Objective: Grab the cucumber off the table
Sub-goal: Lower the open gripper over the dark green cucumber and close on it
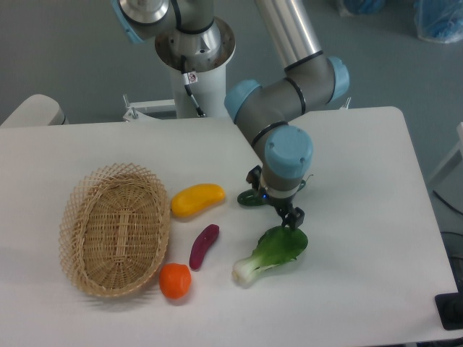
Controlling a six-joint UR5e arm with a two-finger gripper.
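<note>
The cucumber [250, 200] is a small dark green glossy piece lying on the white table [362, 166]. Both its ends show, beside the arm's blue-capped wrist. My gripper [278, 205] points down over it and is mostly hidden under the wrist. One black fingertip [295, 216] shows just above the bok choy's leaf. The jaws are open, not closed around the cucumber.
A leafy bok choy [273, 254] lies just in front of the gripper. A purple eggplant-like piece [203, 246], a yellow pepper [197, 199] and an orange fruit [175, 280] lie to the left. A wicker basket [78, 235] stands at the far left.
</note>
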